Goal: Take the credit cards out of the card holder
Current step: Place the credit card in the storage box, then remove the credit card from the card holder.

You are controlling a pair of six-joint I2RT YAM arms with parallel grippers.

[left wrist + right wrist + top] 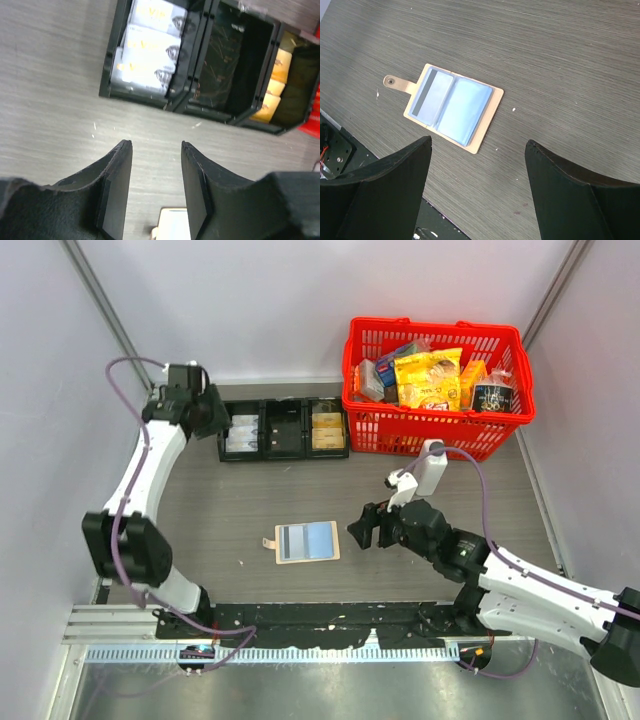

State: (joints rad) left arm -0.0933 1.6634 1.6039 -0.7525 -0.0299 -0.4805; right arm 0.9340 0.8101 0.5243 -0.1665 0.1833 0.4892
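The open card holder (452, 107) looks light and slick. Pinch the thin, stiff credit card (431, 95) by its edge. The left claw (156, 192) is part-open and the right claw (477, 172) wide open, both empty.

One card holder (308, 541), one black tray (283, 430), one red basket (420, 435)

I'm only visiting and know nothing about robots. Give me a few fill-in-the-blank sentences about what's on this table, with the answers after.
1. The card holder is folded ____, showing its blue-grey inside.
2. The shopping basket at the back is coloured ____.
3. The black tray is divided into ____ compartments.
4. The tool nearest the card holder belongs to the ____ arm.

Missing words: open; red; three; right.
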